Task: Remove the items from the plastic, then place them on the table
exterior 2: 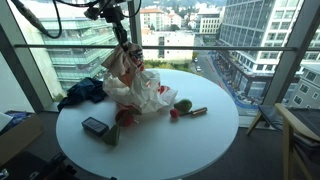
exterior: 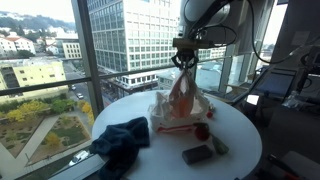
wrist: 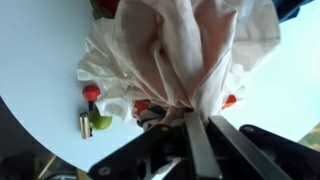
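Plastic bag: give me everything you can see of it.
The plastic bag is thin, crinkled, whitish and partly see-through. The gripper draws a separate cloth up out of it, while its lower folds spread on the round white table. Reddish shapes show through it; what they are is unclear. A red thing lies by its edge, a blue cloth to one side.
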Motion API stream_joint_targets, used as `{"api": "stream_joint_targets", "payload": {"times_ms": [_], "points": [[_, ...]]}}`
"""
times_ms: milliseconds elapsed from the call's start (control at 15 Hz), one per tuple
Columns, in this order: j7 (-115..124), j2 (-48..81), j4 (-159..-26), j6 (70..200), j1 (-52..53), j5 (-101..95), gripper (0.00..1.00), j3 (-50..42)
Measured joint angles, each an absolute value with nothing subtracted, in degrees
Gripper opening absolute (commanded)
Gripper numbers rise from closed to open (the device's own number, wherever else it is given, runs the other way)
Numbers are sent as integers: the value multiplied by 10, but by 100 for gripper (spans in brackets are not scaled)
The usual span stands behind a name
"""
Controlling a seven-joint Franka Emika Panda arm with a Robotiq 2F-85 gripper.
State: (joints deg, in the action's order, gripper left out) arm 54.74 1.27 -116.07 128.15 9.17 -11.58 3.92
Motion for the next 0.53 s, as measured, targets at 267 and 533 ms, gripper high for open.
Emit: {"api": "stream_joint_targets", "payload": {"times_ms": [267,533], "points": [[571,-54,-1161,1325,92,-155,2,66],[621,-82,-1155,1400,92,-210,2,108]]}}
